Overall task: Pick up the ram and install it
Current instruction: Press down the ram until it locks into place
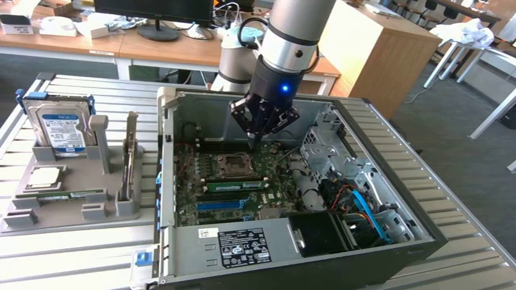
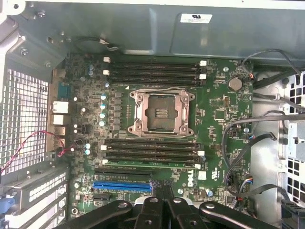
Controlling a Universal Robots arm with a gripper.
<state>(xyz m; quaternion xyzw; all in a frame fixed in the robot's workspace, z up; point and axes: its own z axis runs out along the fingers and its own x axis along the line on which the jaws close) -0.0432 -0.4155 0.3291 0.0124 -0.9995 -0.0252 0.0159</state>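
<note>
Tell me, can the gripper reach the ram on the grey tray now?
Probably yes: the ram stands on edge in the tray with nothing over it. But the gripper, shut, hangs inside the computer case, whose wall stands between them.

Exterior view: set high and off to one side, looking down at an angle over the open computer case (image 1: 354, 115). Wrist view: close above, facing straight down inside it. Both views share the motherboard (image 1: 234, 181) (image 2: 219, 119) and its empty processor socket (image 1: 235, 162) (image 2: 160, 112).
</note>
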